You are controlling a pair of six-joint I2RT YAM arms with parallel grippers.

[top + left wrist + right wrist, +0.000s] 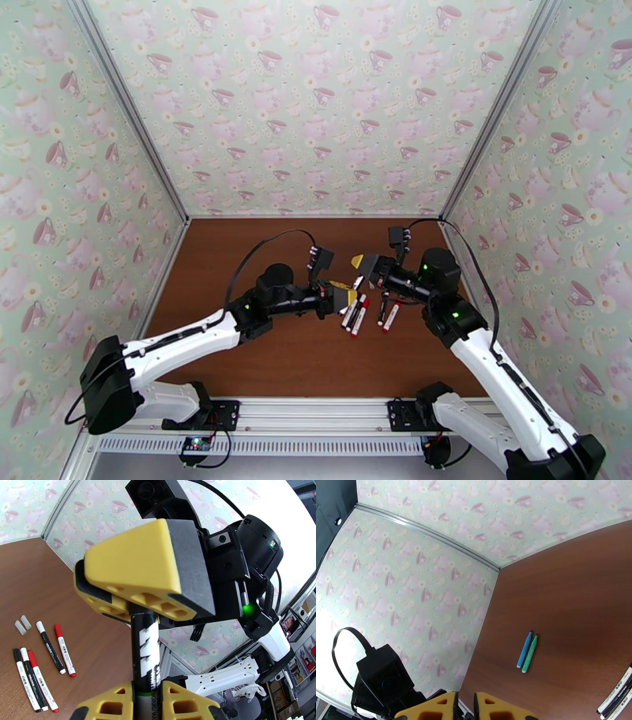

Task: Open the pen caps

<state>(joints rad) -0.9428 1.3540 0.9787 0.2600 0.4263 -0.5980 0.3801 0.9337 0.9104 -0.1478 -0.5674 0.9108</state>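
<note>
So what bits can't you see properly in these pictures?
Left wrist view: the black pen has its top end buried in the right gripper, so capped or not, can't tell.
Right wrist view: pens at the bottom right corner are cut off by the picture's edge.
Top view: the loose pens are too small to read their printing.

Marker trio [354, 314] side by side on table [261, 355]; marker pair [387, 312] just right; two stubby cylinders [22, 624] beside pair's ends.
</note>
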